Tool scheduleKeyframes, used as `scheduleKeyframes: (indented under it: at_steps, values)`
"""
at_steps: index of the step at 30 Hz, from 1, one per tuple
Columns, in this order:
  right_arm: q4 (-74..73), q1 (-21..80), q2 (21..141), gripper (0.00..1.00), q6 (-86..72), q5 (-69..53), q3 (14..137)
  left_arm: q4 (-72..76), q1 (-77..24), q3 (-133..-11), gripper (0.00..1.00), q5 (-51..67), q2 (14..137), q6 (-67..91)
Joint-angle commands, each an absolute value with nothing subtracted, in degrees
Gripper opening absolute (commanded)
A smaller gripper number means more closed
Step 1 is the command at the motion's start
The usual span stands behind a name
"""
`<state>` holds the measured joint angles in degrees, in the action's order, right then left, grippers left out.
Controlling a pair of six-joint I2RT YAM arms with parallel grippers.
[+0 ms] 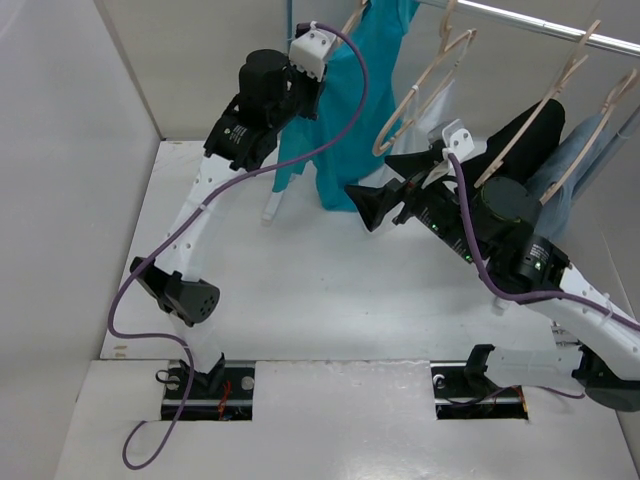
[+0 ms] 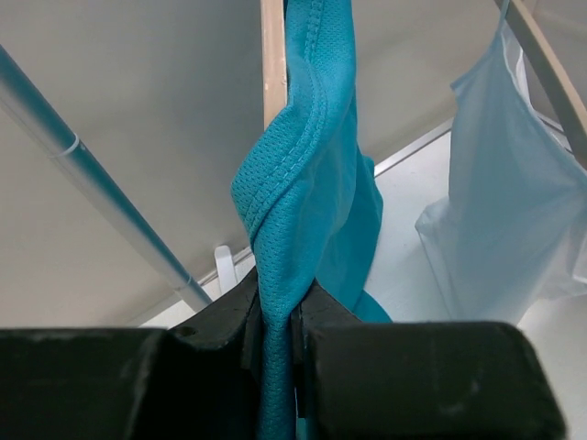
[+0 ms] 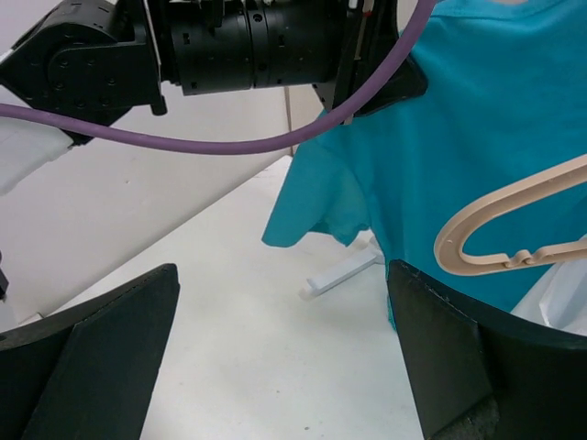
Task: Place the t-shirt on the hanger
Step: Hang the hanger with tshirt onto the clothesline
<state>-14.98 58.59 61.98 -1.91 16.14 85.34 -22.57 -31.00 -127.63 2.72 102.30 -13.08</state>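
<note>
The teal t-shirt (image 1: 345,110) hangs at the back centre, its hem just above the table. A pale beige hanger (image 1: 356,17) shows at its top; in the left wrist view one shoulder of the hanger (image 2: 273,55) runs up behind the cloth. My left gripper (image 1: 308,100) is raised at the shirt's left side and shut on a twisted fold of the t-shirt (image 2: 303,174), pinched between the jaws (image 2: 278,298). My right gripper (image 1: 388,192) is open and empty, raised by the shirt's right side. In the right wrist view the gripper (image 3: 282,275) faces the t-shirt (image 3: 477,119).
Like beige hangers (image 1: 425,90) hang on the rail (image 1: 540,28), bearing a white garment (image 2: 514,202), a black garment (image 1: 525,135) and a grey-blue one (image 1: 590,150). One hanger end (image 3: 514,229) crosses in front of the shirt. The rack's white foot (image 1: 272,208) lies on the table.
</note>
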Motion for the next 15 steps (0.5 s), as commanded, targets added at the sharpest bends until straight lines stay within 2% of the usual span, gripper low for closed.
scheduleKeyframes:
  at_steps: [1,15]
  values:
    - [-13.01,59.06,60.91,1.0,-0.18,17.05,85.52,-19.07,-30.15,-128.86,0.0,1.41,100.99,-13.45]
    - [-11.34,59.06,60.91,1.0,-1.23,16.52,83.33,-17.85,-23.64,-127.19,0.0,2.02,103.89,-11.85]
